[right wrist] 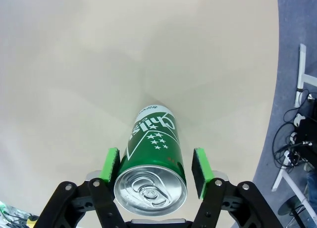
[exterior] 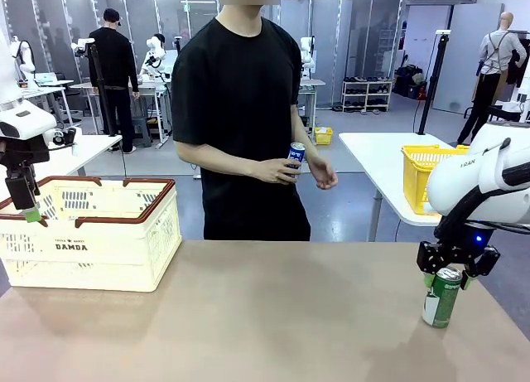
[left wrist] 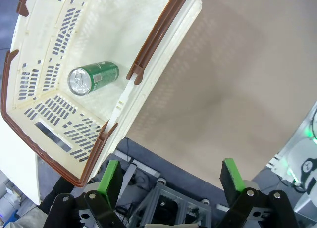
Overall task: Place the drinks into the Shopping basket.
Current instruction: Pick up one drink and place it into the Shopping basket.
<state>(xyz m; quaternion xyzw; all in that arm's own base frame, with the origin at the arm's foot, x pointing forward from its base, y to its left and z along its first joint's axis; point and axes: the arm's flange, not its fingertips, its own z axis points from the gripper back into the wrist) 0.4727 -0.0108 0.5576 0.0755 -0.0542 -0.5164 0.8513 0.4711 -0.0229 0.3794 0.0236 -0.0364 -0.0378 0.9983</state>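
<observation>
Currently three cans: green basket can [left wrist: 93,78] lying in basket [exterior: 124,258]; green table can [right wrist: 151,159] upright between right gripper's [exterior: 447,278] spread pads [right wrist: 110,164]; blue can [exterior: 296,154] gripped in person's hand [exterior: 277,170]. Left gripper [left wrist: 171,163] spread, empty.

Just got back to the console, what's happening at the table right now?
The right claw straddles an upright green can on the table, pads either side, not yet closed. The left claw hangs open by the Shopping basket rim; a second green can already lies on its side inside. The person across the table holds a blue can in one hand.
</observation>
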